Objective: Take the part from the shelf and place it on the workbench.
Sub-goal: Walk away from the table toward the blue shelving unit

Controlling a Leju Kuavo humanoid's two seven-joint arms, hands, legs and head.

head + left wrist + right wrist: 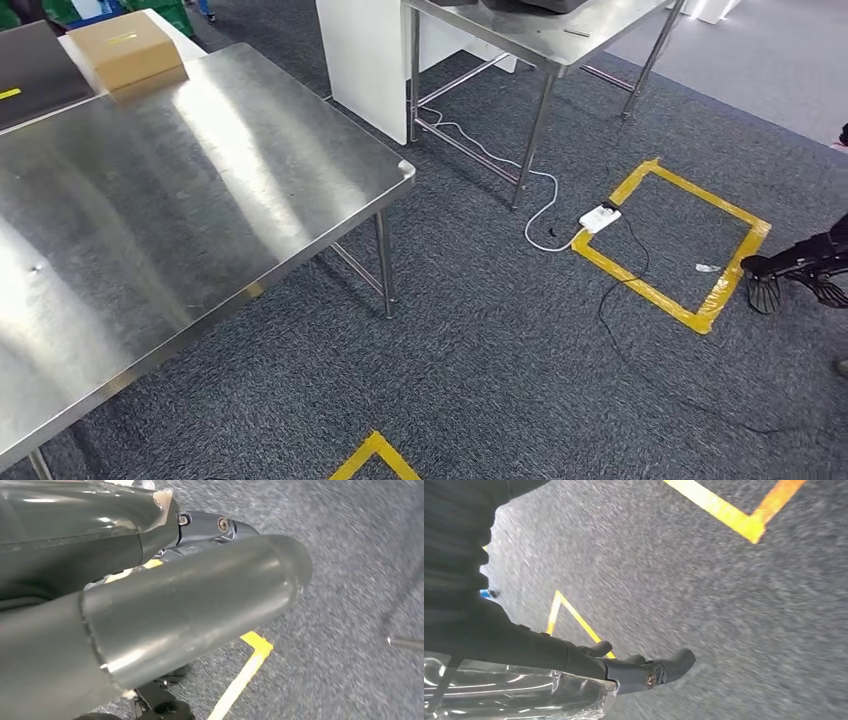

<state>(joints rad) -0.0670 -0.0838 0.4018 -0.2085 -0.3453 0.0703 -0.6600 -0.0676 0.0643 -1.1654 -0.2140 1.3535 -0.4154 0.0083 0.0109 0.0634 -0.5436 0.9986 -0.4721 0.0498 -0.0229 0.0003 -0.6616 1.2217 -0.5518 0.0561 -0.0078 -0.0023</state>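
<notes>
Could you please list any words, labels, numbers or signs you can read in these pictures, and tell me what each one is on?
No text can be read in any view.
The cardboard box on the steel table carries a small yellow mark on top, too small to read.
The dark panel beside the box has a yellow sticker, too small to read.
The yellow tape square on the carpet is plain, with no writing.

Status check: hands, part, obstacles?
Left hand and right hand hold wrapped part. Part not yet on table. Cable, power strip on floor.
</notes>
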